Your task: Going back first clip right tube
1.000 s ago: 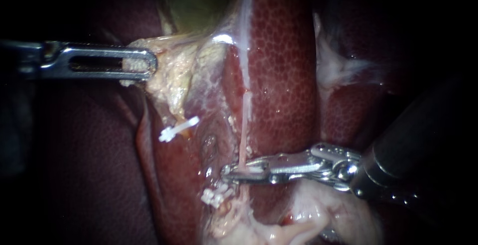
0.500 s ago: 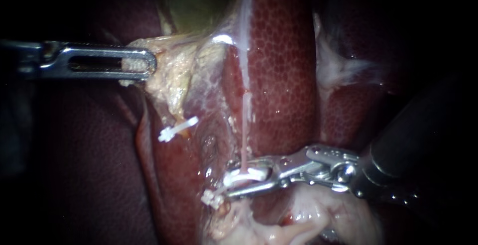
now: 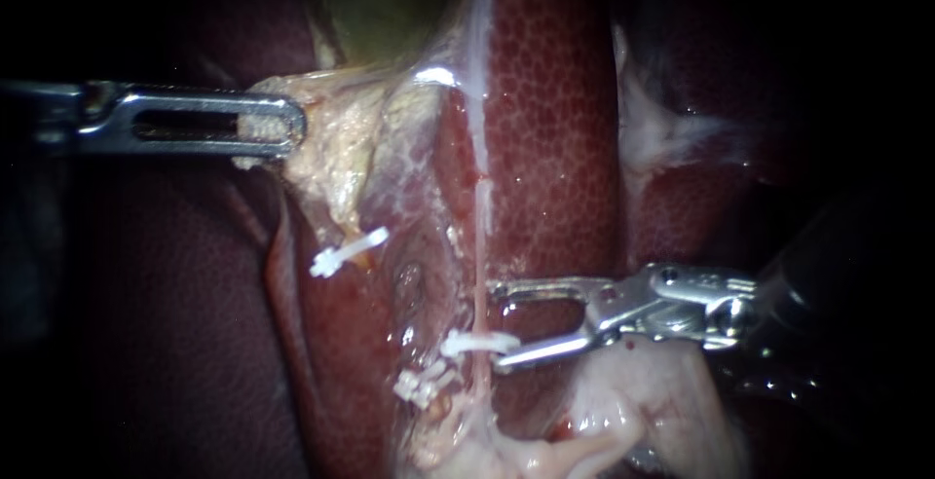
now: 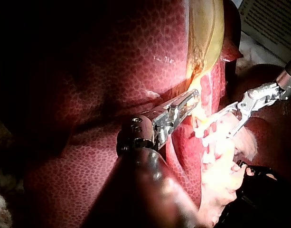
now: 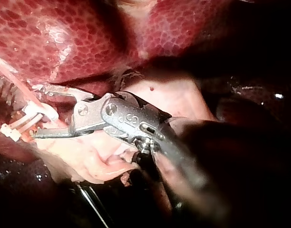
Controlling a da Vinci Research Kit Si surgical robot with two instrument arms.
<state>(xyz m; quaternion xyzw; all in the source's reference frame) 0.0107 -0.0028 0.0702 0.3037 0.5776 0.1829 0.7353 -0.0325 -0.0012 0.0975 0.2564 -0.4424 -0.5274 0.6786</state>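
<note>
The thin pink right tube [image 3: 479, 255] runs down over the liver [image 3: 555, 148]. A white clip [image 3: 475, 343] sits across it. My right instrument [image 3: 497, 326] has its jaws open just to the right of that clip, with nothing between them. More white clips lie close together lower down, and another clip [image 3: 348, 250] sits on the left tube. My left instrument [image 3: 278, 128] is shut on pale gallbladder tissue [image 3: 331, 148]. In the right wrist view the open jaws of my right instrument [image 5: 43, 111] stand just behind the clip [image 5: 31, 112].
The greenish gallbladder [image 3: 390, 2] lies at the top, stretched by the left instrument. Pale fatty tissue [image 3: 623, 411] bulges under the right instrument's shaft. In the left wrist view my left instrument [image 4: 190, 101] holds the pale tissue, and my right instrument [image 4: 216, 130] stands open beyond it.
The right instrument's jaws opened and drew back to the right, leaving the white clip across the right tube. The left instrument has not moved.
</note>
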